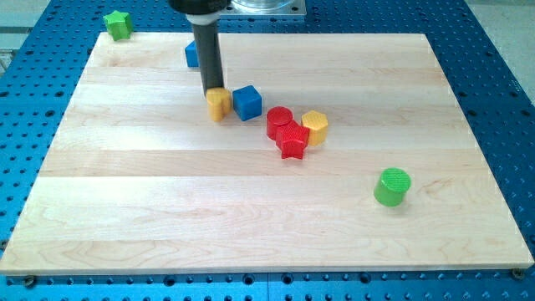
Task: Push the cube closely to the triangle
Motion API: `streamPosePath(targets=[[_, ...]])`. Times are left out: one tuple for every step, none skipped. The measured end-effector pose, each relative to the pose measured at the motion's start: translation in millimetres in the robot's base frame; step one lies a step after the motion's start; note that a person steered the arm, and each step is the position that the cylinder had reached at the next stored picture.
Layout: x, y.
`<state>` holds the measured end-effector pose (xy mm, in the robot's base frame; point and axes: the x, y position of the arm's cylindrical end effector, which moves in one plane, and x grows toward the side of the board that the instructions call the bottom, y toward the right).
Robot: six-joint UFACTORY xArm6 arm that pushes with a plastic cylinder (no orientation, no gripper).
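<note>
Camera view shows the rod's tip (215,89) touching the far side of a yellow block (219,104), with the blue cube (247,102) just right of it. No fingers exist to open or close. Best come round the cube's near right and nudge it away and left gently; open board (125,192) lies left and near.

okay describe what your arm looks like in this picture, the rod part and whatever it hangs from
My arm shows only as a straight, dark grey to black cylindrical rod, smooth and unmarked, with a slight sheen down one side. My tip is its plain blunt lower end. At the view's top the rod widens into a pale silver-grey collar under a black ring. No cables or labels are visible.
</note>
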<state>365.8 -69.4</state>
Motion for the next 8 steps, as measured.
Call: streamPosePath(targets=[[62.3,1.8],[64.6,-12.5],[93.0,-4.0],[93.2,57.8],[93.2,20.2],[86.6,15.4],[53.3,32.2],[16.0,43.1]])
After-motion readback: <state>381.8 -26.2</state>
